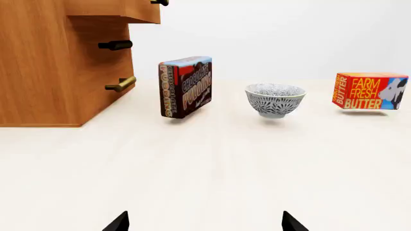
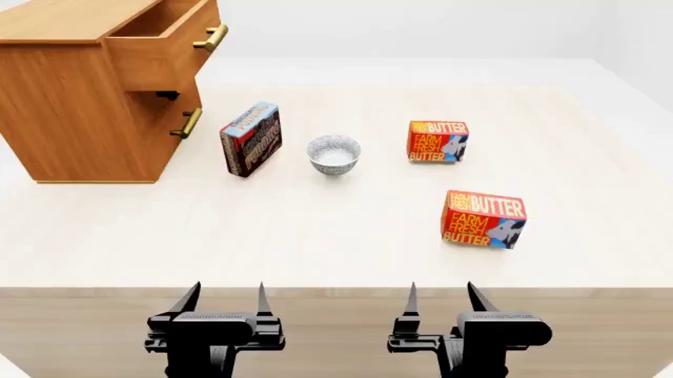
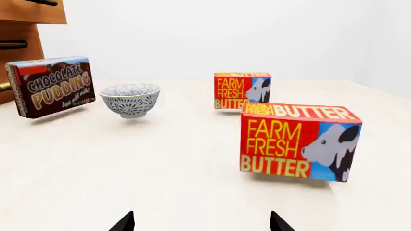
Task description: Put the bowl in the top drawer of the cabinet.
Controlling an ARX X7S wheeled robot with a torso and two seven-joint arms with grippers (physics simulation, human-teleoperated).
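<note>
The speckled white bowl [image 2: 333, 155] [image 1: 275, 99] [image 3: 130, 100] stands upright on the pale table, between a chocolate pudding box and a butter box. At the far left stands the wooden cabinet [image 2: 65, 118] [image 1: 45, 67]. Its top drawer [image 2: 169, 39] is pulled out, brass handle facing right, and the inside looks empty. The lower drawer [image 2: 179, 118] is closed. My left gripper [image 2: 224, 299] [image 1: 204, 222] and right gripper [image 2: 440, 298] [image 3: 201, 222] hover open over the table's near edge, far from the bowl, holding nothing.
A chocolate pudding box [image 2: 250, 138] stands on edge between cabinet and bowl. One butter box [image 2: 437, 142] sits right of the bowl, another butter box [image 2: 484, 218] nearer, in front of the right gripper. The table [image 2: 315, 236] runs to a near edge by the grippers.
</note>
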